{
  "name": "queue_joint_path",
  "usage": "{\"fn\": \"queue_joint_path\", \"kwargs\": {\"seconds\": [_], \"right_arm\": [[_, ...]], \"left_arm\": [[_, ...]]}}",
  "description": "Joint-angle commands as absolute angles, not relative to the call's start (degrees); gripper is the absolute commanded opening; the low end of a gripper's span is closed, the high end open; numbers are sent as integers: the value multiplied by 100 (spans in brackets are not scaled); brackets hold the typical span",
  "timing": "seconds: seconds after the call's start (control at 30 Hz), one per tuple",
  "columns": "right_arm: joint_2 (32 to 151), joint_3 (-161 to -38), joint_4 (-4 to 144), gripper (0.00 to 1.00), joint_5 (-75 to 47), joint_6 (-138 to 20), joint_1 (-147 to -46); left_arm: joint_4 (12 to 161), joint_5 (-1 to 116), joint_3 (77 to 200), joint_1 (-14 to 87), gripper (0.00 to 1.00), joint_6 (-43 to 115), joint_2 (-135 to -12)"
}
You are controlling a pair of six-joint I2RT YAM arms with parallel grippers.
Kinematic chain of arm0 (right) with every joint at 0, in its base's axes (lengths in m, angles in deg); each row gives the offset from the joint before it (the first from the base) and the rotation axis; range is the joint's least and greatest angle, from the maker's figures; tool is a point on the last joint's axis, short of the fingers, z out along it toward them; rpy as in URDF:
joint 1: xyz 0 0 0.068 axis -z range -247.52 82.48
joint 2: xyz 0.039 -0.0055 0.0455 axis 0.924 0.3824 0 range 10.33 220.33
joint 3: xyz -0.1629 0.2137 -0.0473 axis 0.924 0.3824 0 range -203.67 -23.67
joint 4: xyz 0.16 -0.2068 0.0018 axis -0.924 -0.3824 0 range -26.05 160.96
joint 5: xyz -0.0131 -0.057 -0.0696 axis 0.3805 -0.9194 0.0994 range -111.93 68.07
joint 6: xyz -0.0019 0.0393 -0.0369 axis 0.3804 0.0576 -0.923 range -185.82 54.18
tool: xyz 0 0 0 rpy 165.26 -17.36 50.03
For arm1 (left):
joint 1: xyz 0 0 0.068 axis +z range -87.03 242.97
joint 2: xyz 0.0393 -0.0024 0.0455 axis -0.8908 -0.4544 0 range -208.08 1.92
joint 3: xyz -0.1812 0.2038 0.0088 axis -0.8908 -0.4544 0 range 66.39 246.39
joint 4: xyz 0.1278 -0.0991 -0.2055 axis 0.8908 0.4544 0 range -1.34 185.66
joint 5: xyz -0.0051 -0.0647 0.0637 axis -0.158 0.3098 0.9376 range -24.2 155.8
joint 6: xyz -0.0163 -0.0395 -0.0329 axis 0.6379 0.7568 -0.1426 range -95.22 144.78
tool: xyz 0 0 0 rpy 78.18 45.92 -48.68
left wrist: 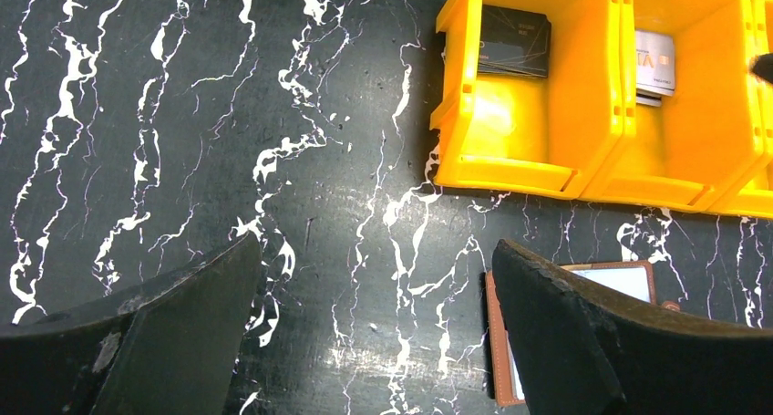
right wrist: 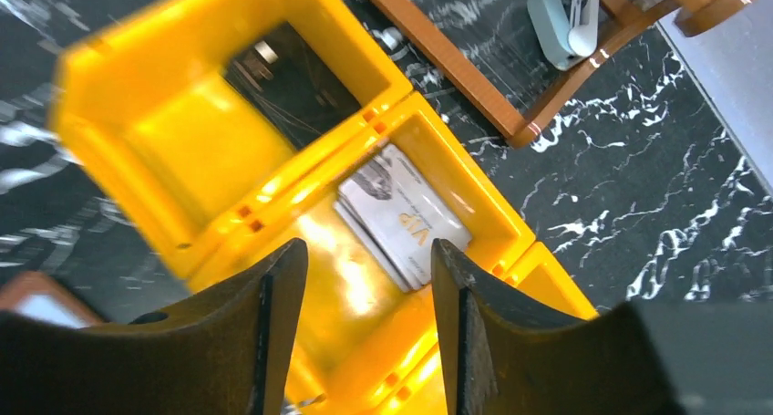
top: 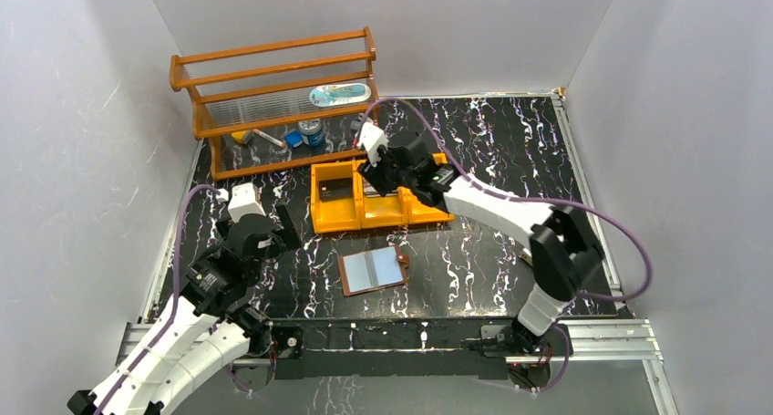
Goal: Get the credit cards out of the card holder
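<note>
Drop-off step I'd say: right tool [right wrist: 366, 251] part-open and empty over a card [right wrist: 406, 219] in the tray [right wrist: 182, 150], left tool [left wrist: 376, 246] wide open and empty, card holder [top: 372, 270] next

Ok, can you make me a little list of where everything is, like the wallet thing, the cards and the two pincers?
card holder: lying open on the table, pale sleeves up, in front of the tray
tray: orange, three compartments
dark card: in the tray's left compartment, as seen from above
pale card: in the middle compartment
left pincer: open, empty, over bare table, apart from the card holder
right pincer: open, empty, above the middle compartment
</note>
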State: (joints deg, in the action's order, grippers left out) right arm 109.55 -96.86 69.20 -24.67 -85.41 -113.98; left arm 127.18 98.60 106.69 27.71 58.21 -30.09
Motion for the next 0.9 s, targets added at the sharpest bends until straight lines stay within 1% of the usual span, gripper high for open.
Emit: {"fn": "queue_joint_path", "kwargs": {"seconds": [0.0,0.13,0.23,0.37,0.43,0.57,0.73,0.8,0.87], "right_arm": [[10149,-9339,7101,62,-1976,-6211,-11366],[10002,-9228,6315,61,-1700,-4528,-11370],[9847,-8862,6269,60,-1607,-3729,-11458],[9545,-8345,6279,62,-2738,-3264,-11969],[9507,-8316,6007,63,-3299,-3011,-12175],[9462,-8364,5615,63,-4037,-2714,-12536],[9555,-8366,5389,64,-4492,-2364,-12884],[9596,-8328,5388,64,-4496,-2245,-12948],[9631,-8318,5391,64,-4445,-2152,-12978]], "left_arm": [[12796,9980,10845,2782,98,5806,-3068],[12797,10020,10841,2782,98,5818,-3075],[12816,10077,10842,2790,98,5848,-3078],[12866,10158,10838,2790,98,5906,-3085],[12858,10158,10830,2790,98,5916,-3110],[12828,10066,10793,2786,98,5865,-3274],[12702,9518,10787,2856,98,5692,-3813],[12797,9505,10843,2970,98,5767,-4061],[12660,9166,10782,3176,98,5667,-4163]]}}
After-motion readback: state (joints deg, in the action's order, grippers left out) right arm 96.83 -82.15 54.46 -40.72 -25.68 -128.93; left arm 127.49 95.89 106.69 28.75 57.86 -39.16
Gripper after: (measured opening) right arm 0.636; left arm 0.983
